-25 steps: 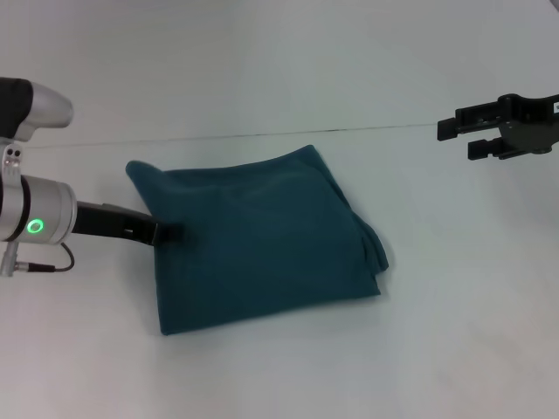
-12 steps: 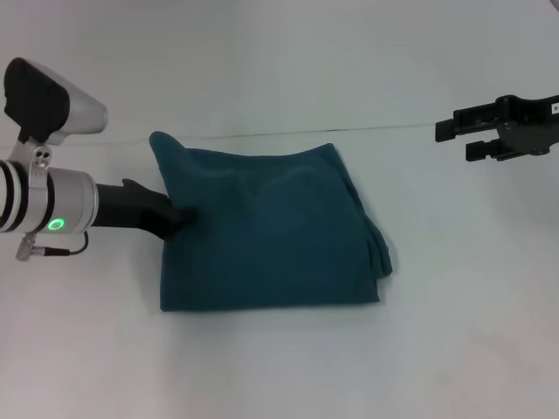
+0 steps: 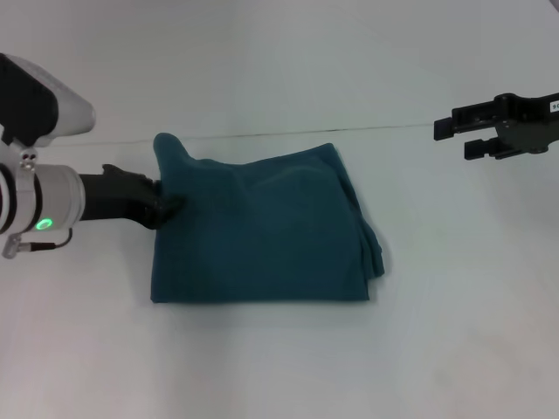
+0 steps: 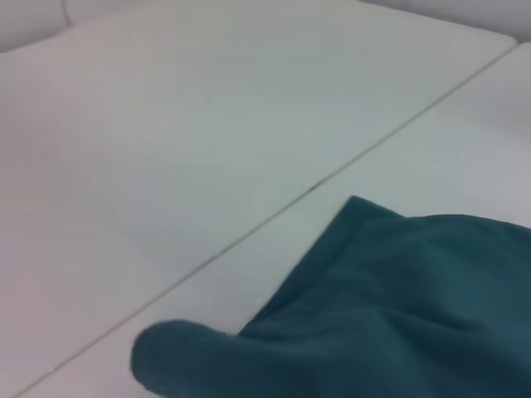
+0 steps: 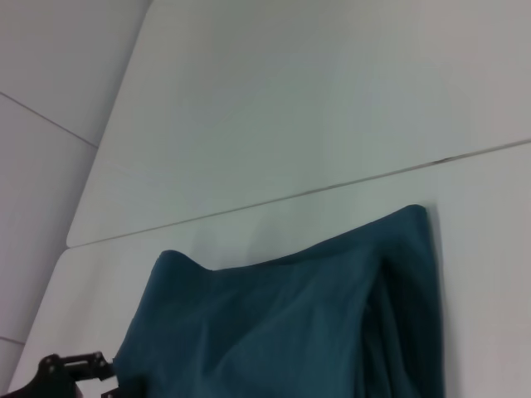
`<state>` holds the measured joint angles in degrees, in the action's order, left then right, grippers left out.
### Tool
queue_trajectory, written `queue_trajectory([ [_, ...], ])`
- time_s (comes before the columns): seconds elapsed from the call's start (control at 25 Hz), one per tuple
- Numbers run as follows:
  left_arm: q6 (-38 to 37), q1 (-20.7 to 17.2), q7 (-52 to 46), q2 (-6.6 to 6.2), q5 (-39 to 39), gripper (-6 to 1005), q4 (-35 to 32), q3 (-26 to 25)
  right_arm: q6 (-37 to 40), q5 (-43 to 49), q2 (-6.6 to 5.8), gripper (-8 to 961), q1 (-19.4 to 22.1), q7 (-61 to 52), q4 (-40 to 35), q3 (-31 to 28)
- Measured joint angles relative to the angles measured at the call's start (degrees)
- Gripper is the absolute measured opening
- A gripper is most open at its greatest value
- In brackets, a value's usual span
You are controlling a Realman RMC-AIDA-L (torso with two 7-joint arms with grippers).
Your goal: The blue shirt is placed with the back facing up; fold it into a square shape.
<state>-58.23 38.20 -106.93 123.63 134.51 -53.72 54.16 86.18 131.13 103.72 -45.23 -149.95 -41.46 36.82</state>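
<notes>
The left gripper (image 3: 168, 206) was at the left edge of the blue shirt (image 3: 262, 231), with its dark fingers starting to open at the fabric there. A corner of cloth stood up in a peak just above that grip point. The left arm reached in low from the left side of the surface (image 3: 262, 367), and a green indicator ring was lit on its wrist housing.

The blue shirt lay folded into a rough rectangle near the middle of the surface. Its near edge ran straight. Its right edge showed several stacked layers that bulged outward.

The right gripper (image 3: 450, 138) hung above the far right part of the surface, well apart from the shirt. Its two fingers were parted and held nothing.

The surface was plain white. A thin seam (image 3: 393, 128) ran across it, just beyond the far edge of the shirt. No wall or room detail could be told beyond the white panels.

The left wrist view showed the raised peak of cloth (image 4: 187, 356) close up and a far corner of the shirt lying just short of the seam; it did not show the left gripper's fingers. The right wrist view showed the shirt from the far side, with the layered edge in shadow, and the left gripper's dark tips (image 5: 79, 369) at the shirt's edge.
</notes>
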Motion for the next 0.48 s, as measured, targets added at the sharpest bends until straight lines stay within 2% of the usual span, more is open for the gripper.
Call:
queue_trajectory([
  [0.12, -0.03, -0.79, -2.46, 0.07, 0.34, 237, -1.36, -0.41, -0.07, 0.00, -0.04, 823, -0.28, 0.02, 0.38, 0.00],
  [0.44, -1.28, -4.79, -19.57, -1.43, 0.53, 393, -4.31, -4.77, 0.16, 0.00, -0.25, 823, -0.53, -0.13, 0.62, 0.00],
  [0.48, -2.29, -5.09, -22.93, -1.69, 0.39, 459, -4.18, -6.14, 0.28, 0.00, -0.30, 822, -0.55, -0.19, 0.62, 0.00],
])
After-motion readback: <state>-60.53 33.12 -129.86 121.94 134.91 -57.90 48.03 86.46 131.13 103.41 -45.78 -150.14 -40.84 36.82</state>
